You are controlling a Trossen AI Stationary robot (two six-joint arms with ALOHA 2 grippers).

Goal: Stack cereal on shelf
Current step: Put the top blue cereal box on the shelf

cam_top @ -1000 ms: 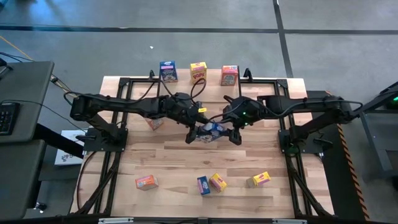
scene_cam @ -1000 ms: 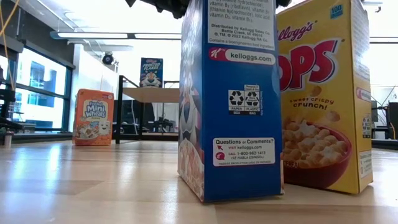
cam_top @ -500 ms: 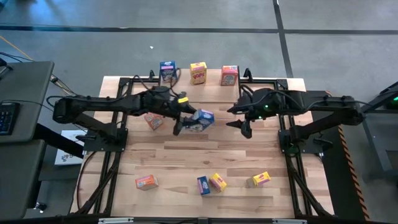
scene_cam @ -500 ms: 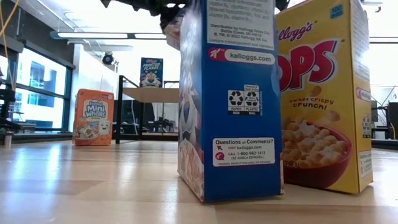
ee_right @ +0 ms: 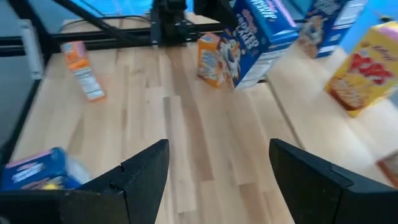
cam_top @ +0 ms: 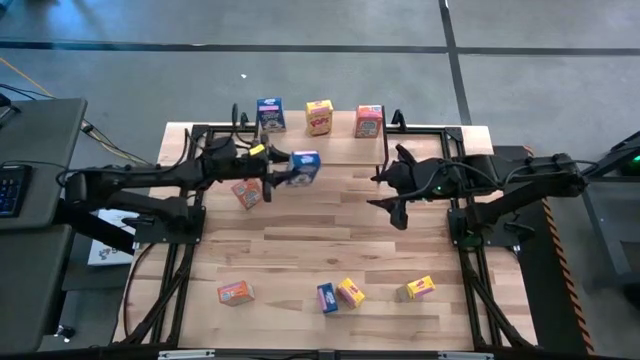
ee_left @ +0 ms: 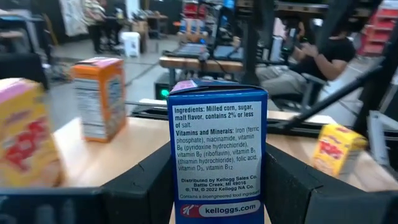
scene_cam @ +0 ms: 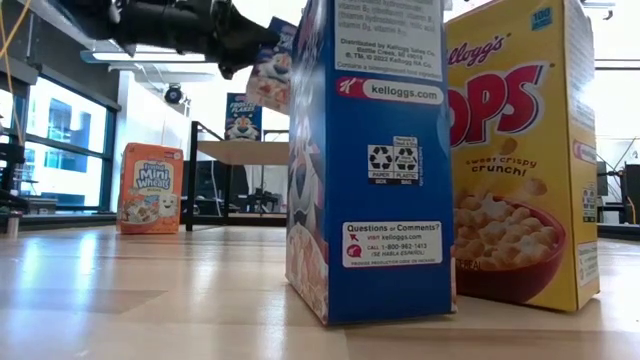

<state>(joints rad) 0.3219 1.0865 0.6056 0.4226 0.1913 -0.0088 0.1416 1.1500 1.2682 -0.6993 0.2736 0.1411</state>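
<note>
My left gripper (cam_top: 290,172) is shut on a blue cereal box (cam_top: 305,167), held in the air over the table's far left part, near the shelf (cam_top: 342,130). On the shelf stand a blue (cam_top: 270,114), a yellow (cam_top: 319,116) and an orange box (cam_top: 369,121). My right gripper (cam_top: 395,195) hangs open over the table's right half, with nothing between its fingers (ee_right: 143,177). More cereal boxes stand on the table: an orange one (cam_top: 247,192) under the left arm, and several near the front edge. My left gripper pinches the blue box (ee_left: 217,155) between its two fingers (ee_left: 146,186), one on each broad face (ee_left: 175,186), with a narrow printed side toward the wrist. The fingers come level from the table's left. The box (scene_cam: 270,75) is lifted clear and tilted.
Near the front edge stand an orange (cam_top: 236,292), a blue (cam_top: 327,297) and two yellow boxes (cam_top: 350,292), (cam_top: 420,288). Black frame rails (cam_top: 190,200) run along the table's sides. Bare tabletop (cam_top: 330,240) lies in the middle.
My left gripper has carried the blue box from the table's middle toward the far left, near the shelf; the box stays clear of the table. My right gripper, which stood at the box a second ago, has drawn back toward the right edge and risen.
</note>
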